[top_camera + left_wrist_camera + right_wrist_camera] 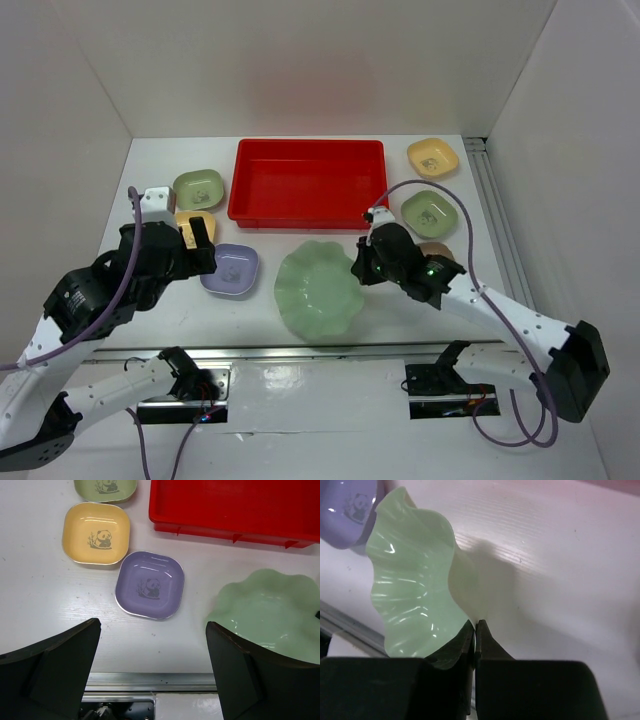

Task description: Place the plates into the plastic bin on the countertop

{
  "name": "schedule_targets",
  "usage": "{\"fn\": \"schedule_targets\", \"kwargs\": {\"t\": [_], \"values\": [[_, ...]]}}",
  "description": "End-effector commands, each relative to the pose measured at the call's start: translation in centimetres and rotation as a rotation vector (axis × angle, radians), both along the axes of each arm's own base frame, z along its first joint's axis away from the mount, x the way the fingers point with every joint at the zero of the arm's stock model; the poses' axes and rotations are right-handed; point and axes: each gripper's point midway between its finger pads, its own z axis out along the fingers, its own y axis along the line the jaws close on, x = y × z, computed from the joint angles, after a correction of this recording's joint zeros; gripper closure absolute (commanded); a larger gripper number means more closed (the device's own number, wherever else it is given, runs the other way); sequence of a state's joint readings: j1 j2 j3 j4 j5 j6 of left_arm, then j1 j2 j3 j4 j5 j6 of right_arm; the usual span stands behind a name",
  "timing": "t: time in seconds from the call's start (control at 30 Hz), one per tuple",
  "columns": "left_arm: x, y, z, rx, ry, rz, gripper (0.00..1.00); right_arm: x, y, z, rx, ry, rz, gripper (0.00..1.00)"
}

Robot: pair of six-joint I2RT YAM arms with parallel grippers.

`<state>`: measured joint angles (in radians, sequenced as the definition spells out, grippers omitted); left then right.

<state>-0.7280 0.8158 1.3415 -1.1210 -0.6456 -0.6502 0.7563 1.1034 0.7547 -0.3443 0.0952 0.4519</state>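
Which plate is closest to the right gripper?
The large pale green scallop-rimmed dish: its rim meets the tips of the right gripper. It is the only big, wavy-edged one; the rest are small rounded squares.

Sharp highlights are being thrown off the glossy, smoothly fluted pale green dish [410,595]. A hard plastic sheen is being shown by the red bin [305,180]. The lavender dish [150,584] is being seen as glossy, with a thin metallic-looking rim. The white countertop [560,555] is being seen as matt and finely ribbed.
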Motion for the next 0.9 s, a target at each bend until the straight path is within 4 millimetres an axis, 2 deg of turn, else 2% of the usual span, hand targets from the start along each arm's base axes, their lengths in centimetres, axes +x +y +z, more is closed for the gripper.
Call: {"fn": "schedule_targets", "kwargs": {"t": [0.0, 0.07, 0.13, 0.17, 0.23, 0.27, 0.3, 0.33, 0.37, 0.4, 0.43, 0.47, 0.53, 0.57, 0.6, 0.63, 0.67, 0.7, 0.77, 0.8, 0.83, 0.87], "values": [[0.5, -0.2, 0.8, -0.007, -0.04, -0.007, 0.0, -1.4, -1.2, 3.8, -0.018, -0.002, 0.006, 1.0], [0.6, -0.4, 0.9, -0.017, -0.044, -0.015, 0.0, -1.2, -0.9, 6.0, 0.02, -0.041, 0.006, 1.0], [0.6, -0.7, 0.7, -0.02, -0.039, -0.022, 0.0, -0.1, -0.4, 8.9, 0.06, -0.111, -0.001, 1.0], [0.6, -0.7, 0.7, -0.028, -0.039, -0.018, 0.0, 0.8, 0.0, 11.5, 0.104, -0.17, -0.006, 1.0], [0.6, -0.9, 0.3, -0.026, -0.027, -0.026, 0.0, 2.5, 0.1, 13.4, 0.125, -0.218, -0.035, 1.0], [0.7, -1.0, 0.4, -0.032, -0.034, -0.026, 0.0, 3.9, 0.6, 14.2, 0.146, -0.243, -0.052, 1.0], [0.6, -1.2, -0.1, -0.03, -0.02, -0.036, 0.0, 6.1, 0.2, 14.9, 0.147, -0.272, -0.097, 1.0], [0.8, -1.3, -0.3, -0.03, -0.02, -0.036, 0.0, 7.0, -0.1, 16.5, 0.182, -0.313, -0.117, 1.0], [0.7, -1.5, -0.3, -0.034, -0.016, -0.044, 0.0, 8.9, 0.1, 16.1, 0.183, -0.312, -0.135, 1.0], [0.7, -1.5, -0.3, -0.042, -0.025, -0.044, 0.0, 11.4, -0.7, 17.2, 0.226, -0.349, -0.162, 1.0], [0.7, -1.8, -0.7, -0.043, -0.013, -0.056, 0.0, 13.0, -0.8, 18.5, 0.26, -0.369, -0.174, 1.0], [0.5, -2.0, -0.4, -0.065, -0.023, -0.071, 0.0, 15.3, -0.5, 16.8, 0.249, -0.337, -0.176, 1.0], [0.5, -2.7, -0.6, -0.083, -0.012, -0.1, 0.0, 19.0, -1.3, 18.1, 0.307, -0.366, -0.199, 1.0], [0.5, -2.8, -0.5, -0.092, -0.022, -0.1, 0.0, 20.5, -1.6, 18.0, 0.326, -0.367, -0.199, 1.0], [0.4, -3.0, -0.6, -0.089, -0.018, -0.118, 0.0, 22.9, -1.3, 15.8, 0.334, -0.331, -0.2, 1.0], [0.3, -3.1, -0.5, -0.104, -0.028, -0.126, 0.0, 24.3, -1.8, 15.6, 0.376, -0.313, -0.187, 1.0], [0.5, -3.3, -0.8, -0.096, -0.029, -0.131, 0.0, 25.6, -1.8, 16.3, 0.399, -0.325, -0.181, 1.0], [0.4, -3.1, -1.0, -0.098, -0.032, -0.131, 0.0, 27.3, -1.5, 13.1, 0.382, -0.266, -0.182, 1.0], [0.5, -3.2, -1.3, -0.096, -0.028, -0.131, 0.0, 29.3, -1.5, 12.8, 0.391, -0.262, -0.174, 1.0], [0.5, -3.2, -1.8, -0.088, -0.018, -0.13, 0.0, 29.7, -1.1, 11.8, 0.397, -0.236, -0.167, 1.0], [0.5, -3.2, -1.8, -0.088, -0.018, -0.13, 0.0, 30.3, -1.1, 9.4, 0.394, -0.196, -0.159, 1.0], [0.5, -3.2, -2.3, -0.08, -0.009, -0.13, 0.0, 30.4, -0.7, 8.8, 0.416, -0.176, -0.154, 1.0]]}}
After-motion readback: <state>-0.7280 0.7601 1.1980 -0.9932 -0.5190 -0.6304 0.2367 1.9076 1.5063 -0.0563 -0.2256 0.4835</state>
